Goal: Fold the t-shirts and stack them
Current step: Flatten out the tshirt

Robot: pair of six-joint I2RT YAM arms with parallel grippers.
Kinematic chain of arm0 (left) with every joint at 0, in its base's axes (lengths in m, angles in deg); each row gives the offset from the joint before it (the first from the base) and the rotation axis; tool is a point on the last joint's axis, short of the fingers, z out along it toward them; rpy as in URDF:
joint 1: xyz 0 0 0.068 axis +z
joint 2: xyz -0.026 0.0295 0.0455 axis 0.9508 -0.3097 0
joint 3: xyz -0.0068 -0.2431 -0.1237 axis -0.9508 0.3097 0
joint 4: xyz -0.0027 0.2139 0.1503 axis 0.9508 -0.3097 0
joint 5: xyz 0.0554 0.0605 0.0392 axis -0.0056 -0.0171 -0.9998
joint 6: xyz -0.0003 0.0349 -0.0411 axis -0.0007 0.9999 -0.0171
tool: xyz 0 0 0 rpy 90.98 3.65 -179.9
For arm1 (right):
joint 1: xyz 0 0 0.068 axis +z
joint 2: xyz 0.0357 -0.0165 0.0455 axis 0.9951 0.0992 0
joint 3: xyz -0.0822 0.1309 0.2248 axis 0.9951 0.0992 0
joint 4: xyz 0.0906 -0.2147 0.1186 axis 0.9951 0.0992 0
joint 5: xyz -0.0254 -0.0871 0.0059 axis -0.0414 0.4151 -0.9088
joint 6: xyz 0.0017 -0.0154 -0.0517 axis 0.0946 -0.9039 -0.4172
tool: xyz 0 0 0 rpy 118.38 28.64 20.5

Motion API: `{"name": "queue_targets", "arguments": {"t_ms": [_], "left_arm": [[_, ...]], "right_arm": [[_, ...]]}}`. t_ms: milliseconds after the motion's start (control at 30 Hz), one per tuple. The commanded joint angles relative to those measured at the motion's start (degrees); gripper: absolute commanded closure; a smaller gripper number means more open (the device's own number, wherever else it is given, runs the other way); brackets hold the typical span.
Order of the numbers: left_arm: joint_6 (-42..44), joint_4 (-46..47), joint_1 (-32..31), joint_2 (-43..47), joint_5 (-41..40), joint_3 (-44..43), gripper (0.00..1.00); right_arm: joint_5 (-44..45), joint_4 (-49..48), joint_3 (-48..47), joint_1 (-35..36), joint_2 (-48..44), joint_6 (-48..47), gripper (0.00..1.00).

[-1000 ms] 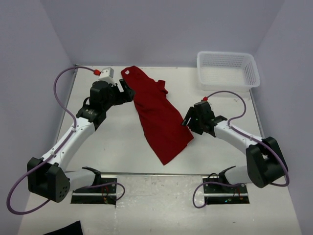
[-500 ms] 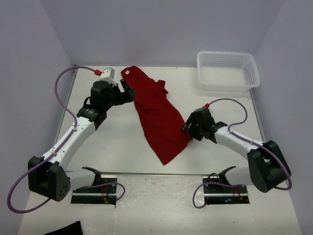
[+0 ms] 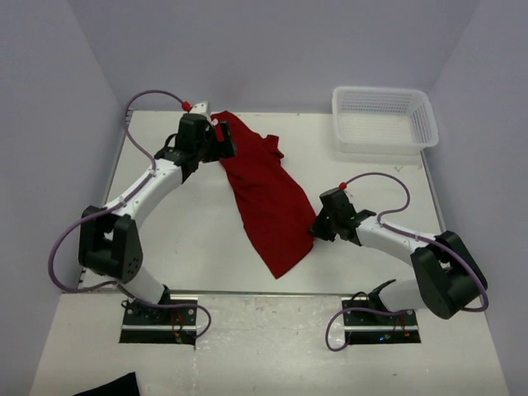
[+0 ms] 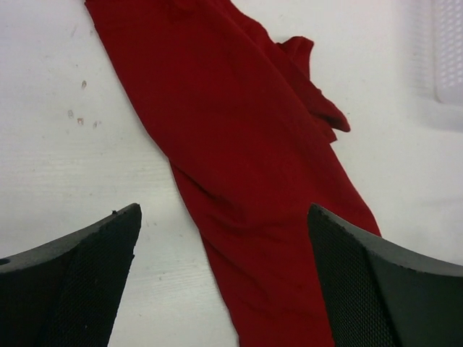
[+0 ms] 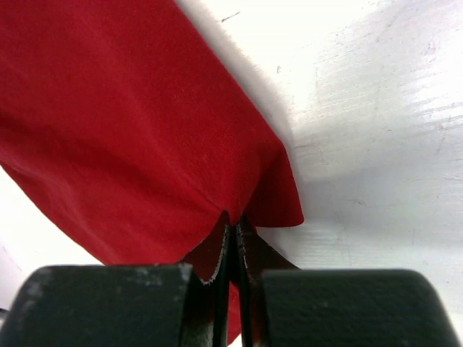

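T-shirt (image 3: 268, 194): bunched in a diagonal strip on worktop (image 3: 190, 239), from far edge toward near middle. Right jaws: clenched on its near right edge, likely to pull it flat. Left jaws: spread wide over far end, gripping nothing, probably ready to pinch.

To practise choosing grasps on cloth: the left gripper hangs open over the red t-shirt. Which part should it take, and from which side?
Likely the far end of the t-shirt, from above at its left edge. It lies flat in a slanted strip; that edge lies exposed, and the right gripper pinches the near right edge.
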Motion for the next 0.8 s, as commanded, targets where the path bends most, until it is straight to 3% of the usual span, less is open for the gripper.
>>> {"name": "queue_targets", "arguments": {"t_ms": [0,267,367,533,567,600,767], "left_arm": [[2.41,-3.82,0.00,-7.11,-1.36,-8.86,0.02],[9.26,-7.77,0.35,-22.59,-8.82,-25.92,0.02],[10.85,-9.62,0.27,-29.46,-12.16,-34.79,0.11],[11.90,-6.72,0.18,-36.75,-13.84,-40.69,0.21],[12.08,-7.42,0.18,-39.63,-13.75,-44.36,0.32],[12.17,-8.47,0.09,-40.97,-13.67,-46.14,0.35],[11.91,-7.43,-0.44,-45.81,-11.91,-50.11,0.30]], "right_arm": [[1.43,-1.80,-0.24,0.96,-0.52,0.26,1.00],[1.16,-2.24,1.08,3.68,-4.56,-2.47,1.00],[2.65,-1.19,1.26,6.23,-7.02,-2.82,1.00],[5.38,1.45,0.90,10.19,-8.87,-3.08,1.00],[5.38,1.37,1.34,10.54,-9.04,-3.00,1.00],[5.30,1.28,1.61,10.72,-9.57,-2.65,1.00],[5.47,0.84,1.96,12.04,-9.22,-2.55,1.00]]}}
